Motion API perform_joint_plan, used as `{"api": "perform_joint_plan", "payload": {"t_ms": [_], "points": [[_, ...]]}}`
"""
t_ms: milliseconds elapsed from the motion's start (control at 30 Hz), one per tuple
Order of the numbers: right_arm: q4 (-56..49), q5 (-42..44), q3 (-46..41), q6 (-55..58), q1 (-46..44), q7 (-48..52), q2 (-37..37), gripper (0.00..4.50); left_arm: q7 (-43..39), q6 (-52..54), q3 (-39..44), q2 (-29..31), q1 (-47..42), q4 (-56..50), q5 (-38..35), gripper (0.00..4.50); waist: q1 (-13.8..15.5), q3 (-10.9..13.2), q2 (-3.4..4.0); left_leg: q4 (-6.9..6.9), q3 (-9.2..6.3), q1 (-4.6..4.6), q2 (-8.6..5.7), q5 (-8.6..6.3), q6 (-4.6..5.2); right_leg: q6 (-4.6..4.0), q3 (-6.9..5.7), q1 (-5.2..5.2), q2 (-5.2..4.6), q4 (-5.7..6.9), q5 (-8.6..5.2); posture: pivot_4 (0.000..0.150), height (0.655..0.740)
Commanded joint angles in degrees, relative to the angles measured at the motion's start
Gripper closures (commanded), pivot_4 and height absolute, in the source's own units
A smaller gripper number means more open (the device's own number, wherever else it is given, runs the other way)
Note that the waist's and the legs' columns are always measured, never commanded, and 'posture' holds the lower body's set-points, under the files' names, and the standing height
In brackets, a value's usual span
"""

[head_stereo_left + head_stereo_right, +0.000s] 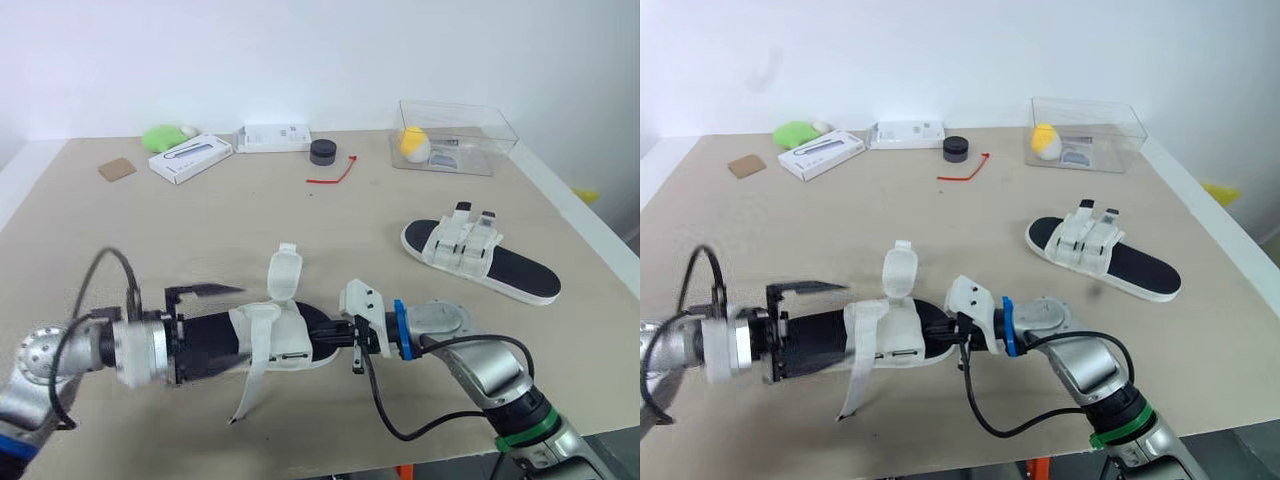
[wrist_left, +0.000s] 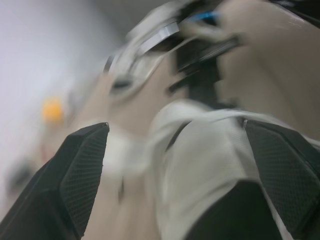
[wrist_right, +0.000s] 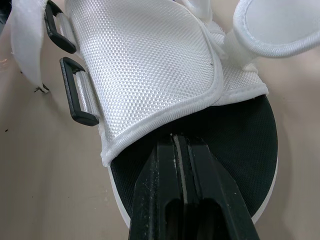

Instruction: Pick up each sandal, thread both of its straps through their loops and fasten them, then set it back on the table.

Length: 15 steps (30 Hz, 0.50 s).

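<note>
While both arms meet at the lower centre of the frame, the near sandal [image 1: 290, 336] lies between them on the tabletop [image 1: 200, 230], its black sole running left to right. The left end effector [image 2: 176, 127] is open: its 2 fingers [image 2: 82, 165] stand wide apart with the sandal's black heel end between them, and in the head view the upper finger juts clear of the shoe. The right end effector [image 3: 181, 145] is closed, its fingers pressed together over the black footbed with their tips at the edge of the white upper; whether they pinch anything cannot be told. 1 strap [image 1: 284, 272] stands up from the sandal and the other strap [image 1: 254, 372] hangs loose toward the lower edge. The 2 black loops [image 3: 75, 97] on the upper's side carry no strap.

At the right of the frame, well apart, the second sandal [image 1: 480, 260] lies flat with its straps up. Along the upper edge sit a clear box [image 1: 490, 125] holding a yellow and white ball [image 1: 414, 144], a red wire [image 1: 333, 175], a black cap [image 1: 322, 151], 2 white cartons [image 1: 190, 158], a green object [image 1: 162, 137] and a brown square [image 1: 116, 169]. None of these lies near the held sandal.
</note>
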Motion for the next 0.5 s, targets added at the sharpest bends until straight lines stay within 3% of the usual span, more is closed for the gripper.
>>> {"api": "perform_joint_plan", "payload": {"t_ms": [33, 167, 267, 367, 500], "points": [[0.5, -0.7, 1.4, 0.6, 0.6, 0.7, -0.5, 4.50, 0.9, 15.5, 4.6, 3.4, 3.4, -6.4, -9.2, 0.02, 0.0, 0.0, 0.07, -0.02, 0.02, 0.02, 0.00, -0.02, -0.04, -0.02, 0.00, 0.00, 0.00, 0.00, -0.02, 0.150, 0.7400], [1.0, -0.7, 1.5, 0.8, 0.0, 0.9, -0.3, 4.50, 4.7, 35.4, 10.5, 5.3, 0.2, -6.4, -26.1, 0.02, -0.1, 0.0, 0.03, -0.05, 0.04, 0.06, 0.04, -0.13, -0.21, -0.11, -0.08, -0.01, 0.07, 0.01, -0.14, 0.150, 0.7400], [1.2, -0.3, 1.6, 1.9, -0.3, 0.8, 0.1, 4.50, 3.1, 51.4, 13.6, 8.8, -1.1, -5.9, -39.2, 0.02, -0.1, 0.1, -0.04, -0.04, 0.04, 0.04, 0.13, -0.16, -0.27, -0.20, -0.19, 0.00, 0.21, 0.01, -0.19, 0.150, 0.7400], [1.0, -0.1, 1.9, 3.5, -0.5, 0.8, 0.0, 4.50, -2.7, 63.4, 16.2, 13.4, 1.8, -6.9, -44.1, 0.02, -0.3, 0.1, 0.04, -0.08, 0.05, 0.08, 0.13, -0.24, -0.40, -0.28, -0.16, -0.02, 0.25, 0.02, -0.26, 0.150, 0.7400], [0.5, 1.0, 1.5, 7.0, -1.0, 0.0, 0.3, 4.50, -5.7, 72.7, 19.1, 14.6, 3.7, -9.0, -47.4, 0.02, -0.3, 0.1, -0.01, -0.09, 0.07, 0.09, 0.18, -0.41, -0.69, -0.37, -0.16, -0.03, 0.41, 0.06, -0.50, 0.150, 0.7400]]}}
